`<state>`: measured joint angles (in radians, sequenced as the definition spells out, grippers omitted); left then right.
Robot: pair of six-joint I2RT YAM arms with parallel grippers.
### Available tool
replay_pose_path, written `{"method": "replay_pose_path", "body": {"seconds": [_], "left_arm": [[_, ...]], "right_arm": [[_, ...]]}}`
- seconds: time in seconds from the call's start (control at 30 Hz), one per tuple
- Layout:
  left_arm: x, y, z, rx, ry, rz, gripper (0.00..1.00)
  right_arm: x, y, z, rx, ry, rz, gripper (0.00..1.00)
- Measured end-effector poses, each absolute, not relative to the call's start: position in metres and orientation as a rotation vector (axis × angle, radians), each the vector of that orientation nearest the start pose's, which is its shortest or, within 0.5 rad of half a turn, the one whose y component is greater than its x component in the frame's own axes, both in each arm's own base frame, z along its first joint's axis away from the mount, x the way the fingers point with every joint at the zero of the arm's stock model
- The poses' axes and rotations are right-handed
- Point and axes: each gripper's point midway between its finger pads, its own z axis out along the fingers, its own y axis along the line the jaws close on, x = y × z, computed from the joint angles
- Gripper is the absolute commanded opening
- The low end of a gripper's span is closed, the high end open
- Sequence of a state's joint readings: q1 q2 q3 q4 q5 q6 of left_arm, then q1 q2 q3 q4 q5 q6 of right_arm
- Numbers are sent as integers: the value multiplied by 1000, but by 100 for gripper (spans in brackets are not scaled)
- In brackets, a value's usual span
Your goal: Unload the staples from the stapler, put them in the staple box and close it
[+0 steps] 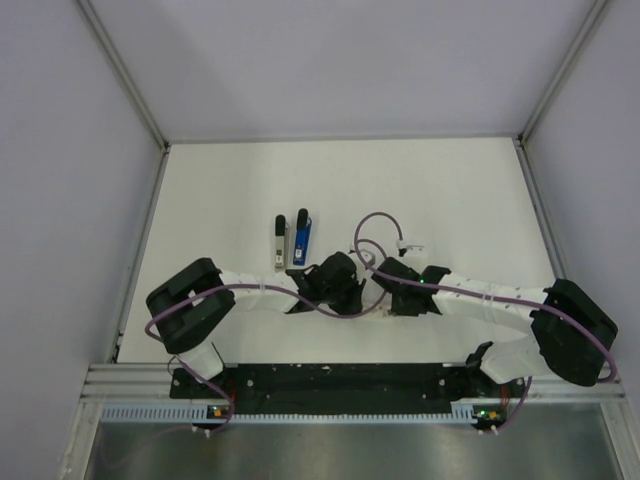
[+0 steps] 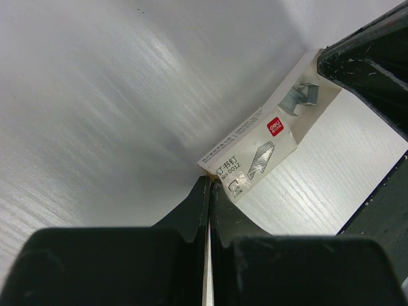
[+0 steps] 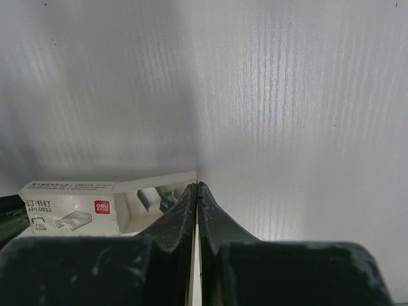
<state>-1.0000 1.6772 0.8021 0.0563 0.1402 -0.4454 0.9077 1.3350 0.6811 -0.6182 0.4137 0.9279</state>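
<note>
- The black two-fingered left claw (image 2: 209,182) is pressed fully closed and pinches the near end of the staple box. Its tips sit close to the white tabletop (image 2: 95,127).
- The black right claw (image 3: 197,186) is closed just as tight. It faces the left one near the tabletop's middle.
- The small white cardboard staple box (image 2: 252,153) with a red logo lies flat between the two claws, its near end in the left claw's tips. Its far end is open, and silvery staples (image 2: 299,97) show inside.
- Farther out, left of centre, the small narrow blue stapler (image 1: 303,237) lies lengthwise on the tabletop, touched by neither claw.
- A second stapler, grey-white with a black end, lies parallel just beside its left. A pale sliver between them may be more staples, but it is too small to tell.
</note>
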Motion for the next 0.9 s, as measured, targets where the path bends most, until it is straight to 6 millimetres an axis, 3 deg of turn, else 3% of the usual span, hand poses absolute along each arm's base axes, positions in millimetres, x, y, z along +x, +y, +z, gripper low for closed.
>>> {"method": "replay_pose_path", "body": {"seconds": [0.57,0.9], "left_arm": [[180,-358,22,755,2442,-775,0],[181,-358,22,687,2463,-773,0]], "right_arm": [[176,169,24,79,2634,-16,0],[173,171,24,154,2626,37,0]]}}
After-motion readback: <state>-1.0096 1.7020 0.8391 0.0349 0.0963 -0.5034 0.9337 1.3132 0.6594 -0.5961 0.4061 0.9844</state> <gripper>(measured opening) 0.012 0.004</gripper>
